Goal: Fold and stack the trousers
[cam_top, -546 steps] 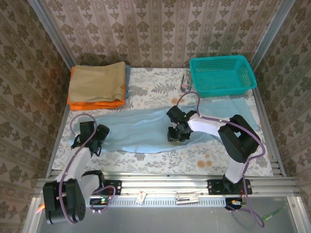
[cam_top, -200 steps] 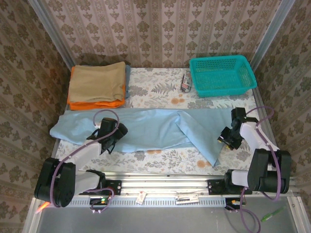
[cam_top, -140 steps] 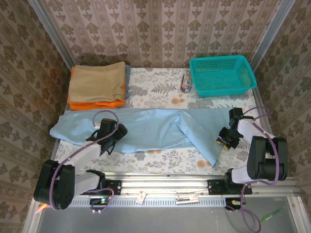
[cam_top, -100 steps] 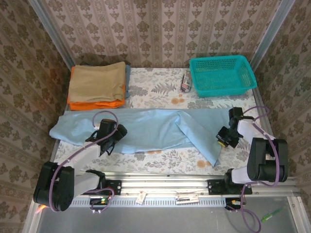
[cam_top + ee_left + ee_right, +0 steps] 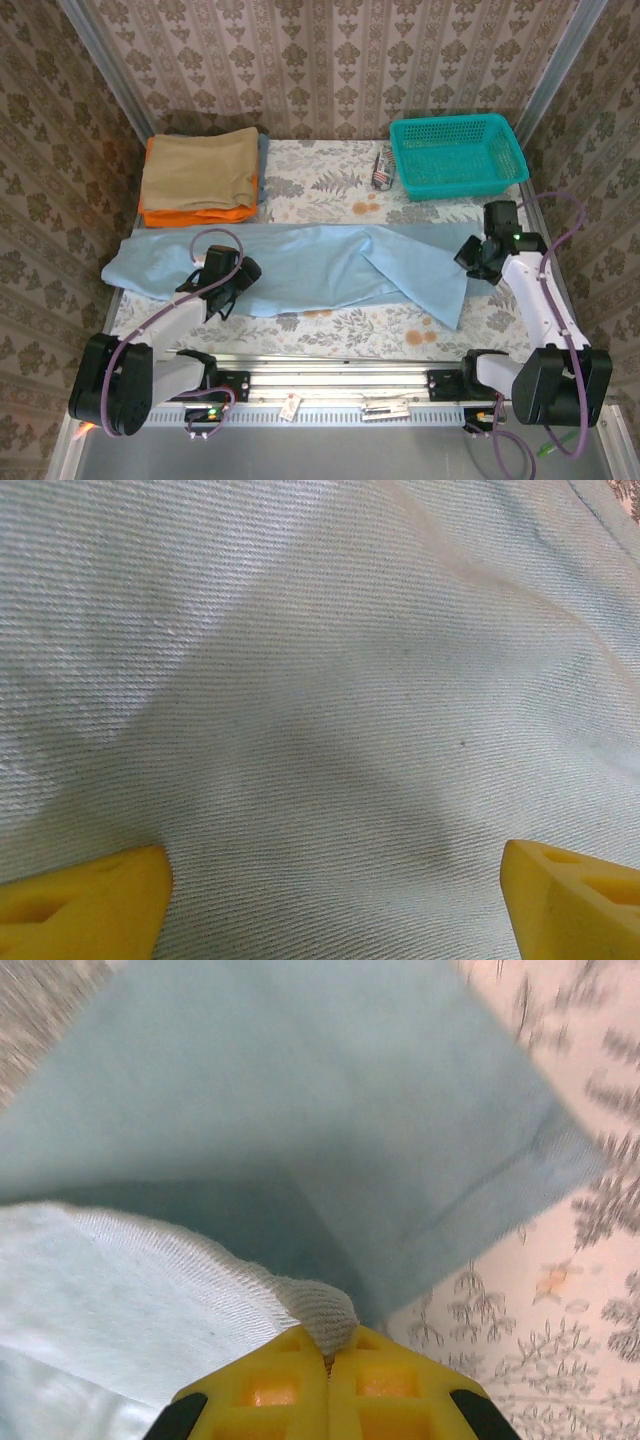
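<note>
Pale light-blue cloth, the trousers [image 5: 320, 265], lay spread lengthwise across the tabletop [image 5: 330, 185], running from its left edge almost to its right edge and sitting closer to the near edge than the far one. One layer was folded over at an angle right of the middle. At the right-hand end, the right gripper [image 5: 327, 1345] was pinched tight on a stitched edge of the cloth, which bunched white between its yellow pads [image 5: 290, 1385] while the rest of that end hung loose below it. The left gripper [image 5: 330, 890] stood spread wide over the left-middle part of the trousers, holding nothing, its two yellow pads [image 5: 85, 895] down at the weave on either side of a shallow crease. The fabric looked light, soft and limp, likely to sag, wrinkle and drag across the tabletop rather than keep a shape, so hems and waistband corners seemed the surest places to grasp it, with both ends lifted together. At the far left corner sat a tan folded garment [image 5: 200, 165] on an orange folded garment [image 5: 190, 213]. Towards the far right corner stood a teal basket [image 5: 462, 186], with a small dark object [image 5: 381, 170], too small to identify, just beside it.
</note>
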`<state>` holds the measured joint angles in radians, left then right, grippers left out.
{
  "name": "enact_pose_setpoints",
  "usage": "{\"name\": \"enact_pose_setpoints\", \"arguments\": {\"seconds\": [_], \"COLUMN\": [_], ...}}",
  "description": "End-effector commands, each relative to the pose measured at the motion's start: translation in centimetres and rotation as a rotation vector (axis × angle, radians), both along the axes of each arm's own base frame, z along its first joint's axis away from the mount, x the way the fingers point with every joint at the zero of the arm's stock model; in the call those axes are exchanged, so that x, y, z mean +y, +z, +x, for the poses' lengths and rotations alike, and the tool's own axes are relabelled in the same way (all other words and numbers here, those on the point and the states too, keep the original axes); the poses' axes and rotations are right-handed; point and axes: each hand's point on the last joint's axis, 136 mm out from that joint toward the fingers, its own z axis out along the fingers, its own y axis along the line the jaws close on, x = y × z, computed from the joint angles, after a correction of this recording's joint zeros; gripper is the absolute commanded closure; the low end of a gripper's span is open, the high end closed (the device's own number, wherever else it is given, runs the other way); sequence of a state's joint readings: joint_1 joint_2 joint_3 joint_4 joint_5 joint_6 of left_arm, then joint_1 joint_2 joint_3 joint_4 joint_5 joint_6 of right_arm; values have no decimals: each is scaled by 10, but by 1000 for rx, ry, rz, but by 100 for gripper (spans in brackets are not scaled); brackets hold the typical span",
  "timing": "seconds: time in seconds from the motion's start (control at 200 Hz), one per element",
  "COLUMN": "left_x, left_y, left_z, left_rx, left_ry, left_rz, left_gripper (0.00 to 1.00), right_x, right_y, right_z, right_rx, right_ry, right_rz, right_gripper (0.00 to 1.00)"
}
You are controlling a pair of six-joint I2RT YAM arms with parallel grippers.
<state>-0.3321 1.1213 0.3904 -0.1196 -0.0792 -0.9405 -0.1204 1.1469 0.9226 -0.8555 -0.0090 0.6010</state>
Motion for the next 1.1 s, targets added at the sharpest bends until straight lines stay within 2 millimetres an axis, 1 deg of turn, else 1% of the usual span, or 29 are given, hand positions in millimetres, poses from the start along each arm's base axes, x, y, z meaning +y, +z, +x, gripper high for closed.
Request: {"name": "enact_pose_setpoints", "arguments": {"seconds": [0.0,0.055,0.12,0.275,0.315,0.33,0.34,0.36,0.44,0.5,0.55,0.605,0.655,0.73,0.77,0.805,0.82,0.84,0.86,0.905,0.95,1.02,1.095], "left_x": [10,11,11,11,9,9,9,8,6,4,2,1,-1,-3,-4,-4,-4,-5,-5,-6,-7,-10,-11], "left_y": [-13,-11,-9,-3,-2,-1,-1,-1,0,1,1,1,1,2,2,2,2,2,2,2,2,2,4], "left_z": [-19,-19,-19,-17,-17,-17,-17,-17,-16,-15,-14,-13,-13,-12,-13,-12,-12,-12,-12,-12,-13,-13,-13], "left_rx": [82,77,70,61,58,57,57,54,42,37,37,32,34,34,37,33,33,34,36,36,36,32,26], "left_ry": [-6,-12,-19,-45,-57,-61,-61,-64,-71,-81,-87,-96,-103,-118,-123,-127,-130,-133,-135,-140,-144,-150,-153], "left_rz": [62,73,78,92,92,92,92,90,84,75,73,71,70,68,71,72,73,73,74,70,64,58,53], "left_gripper": [14,14,14,15,15,15,15,15,15,15,15,15,15,15,15,15,15,15,15,15,15,15,15], "right_x": [-30,-40,-49,-63,-65,-66,-67,-69,-76,-85,-89,-94,-96,-95,-95,-94,-94,-93,-93,-90,-90,-86,-78], "right_y": [25,35,40,45,43,47,41,38,31,27,23,18,12,6,6,5,6,6,7,11,17,25,26], "right_z": [15,27,38,67,75,78,82,86,104,116,132,142,151,165,170,175,176,175,175,175,171,159,136], "right_rx": [-32,-62,-75,-107,-105,-117,-101,-91,-78,-46,-44,-18,0,-1,1,1,5,17,19,7,-1,-13,-11], "right_ry": [-80,-110,-141,-190,-187,-188,-185,-187,-185,-189,-175,-177,-174,-158,-155,-142,-142,-142,-145,-141,-148,-154,-164], "right_rz": [-112,-148,-160,-187,-189,-192,-193,-197,-220,-253,-265,-276,-276,-259,-257,-244,-242,-239,-237,-227,-225,-216,-181], "right_gripper": [97,97,97,97,97,97,97,97,98,97,97,96,94,94,91,84,80,71,65,58,53,52,52]}}
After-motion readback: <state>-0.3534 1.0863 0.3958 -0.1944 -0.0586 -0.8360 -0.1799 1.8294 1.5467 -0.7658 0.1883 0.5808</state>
